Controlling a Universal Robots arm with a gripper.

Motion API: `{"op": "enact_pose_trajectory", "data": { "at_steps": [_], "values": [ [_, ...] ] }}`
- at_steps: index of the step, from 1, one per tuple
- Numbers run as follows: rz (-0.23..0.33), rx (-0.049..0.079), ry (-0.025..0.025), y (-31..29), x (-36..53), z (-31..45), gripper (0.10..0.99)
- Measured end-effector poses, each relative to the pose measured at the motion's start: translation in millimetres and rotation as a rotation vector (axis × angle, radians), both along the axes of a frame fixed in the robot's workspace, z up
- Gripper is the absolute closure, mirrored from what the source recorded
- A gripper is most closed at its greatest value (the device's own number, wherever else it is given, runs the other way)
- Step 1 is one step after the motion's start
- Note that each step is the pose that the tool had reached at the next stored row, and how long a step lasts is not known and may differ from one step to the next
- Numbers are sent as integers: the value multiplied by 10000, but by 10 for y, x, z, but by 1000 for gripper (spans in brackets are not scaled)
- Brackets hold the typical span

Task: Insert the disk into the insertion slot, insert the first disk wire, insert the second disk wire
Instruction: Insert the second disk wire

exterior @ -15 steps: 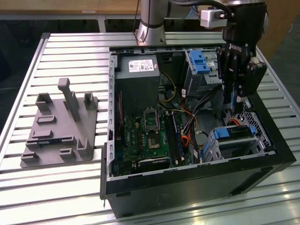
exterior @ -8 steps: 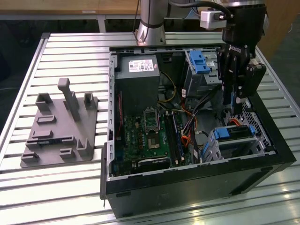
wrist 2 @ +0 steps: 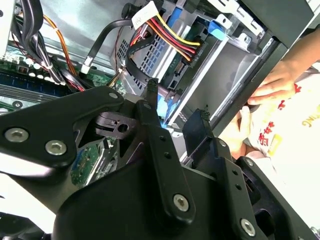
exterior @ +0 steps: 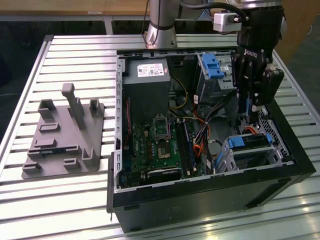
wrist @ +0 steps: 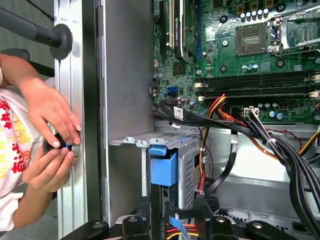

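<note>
The disk (exterior: 251, 143), silver in its blue carrier, sits inside the insertion slot (exterior: 252, 159), a perforated silver cage at the case's corner on the exterior view's right. The carrier's blue end (wrist: 163, 168) shows at the cage mouth (wrist: 189, 155). A red, yellow and black disk wire (wrist 2: 172, 37) runs to the rear of the cage (wrist 2: 220, 67). My gripper (exterior: 247, 107) hangs just above the cage. In both wrist views the gripper (wrist 2: 176, 100) (wrist: 177, 212) is part open.
A person's hands (wrist: 50, 145) (wrist 2: 275, 85) rest on the table rail just outside the case wall. Inside the case are the motherboard (exterior: 155, 145), power supply (exterior: 147, 87), a taller bay with a blue latch (exterior: 212, 66) and a black cable bundle (wrist: 280, 145). A grey fixture (exterior: 65, 135) lies on the table.
</note>
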State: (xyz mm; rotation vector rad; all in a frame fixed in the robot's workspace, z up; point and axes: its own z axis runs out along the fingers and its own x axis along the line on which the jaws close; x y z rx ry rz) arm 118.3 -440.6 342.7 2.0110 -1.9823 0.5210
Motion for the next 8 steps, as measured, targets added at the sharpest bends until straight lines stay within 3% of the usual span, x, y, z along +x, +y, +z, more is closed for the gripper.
{"op": "enact_pose_trajectory", "data": {
  "at_steps": [3, 4, 8],
  "values": [
    [0, -27, 2, -2, 0, -3, 616],
    [0, -31, 2, -3, 0, -4, 690],
    [0, -46, 2, -3, 0, -6, 690]
  ]
}}
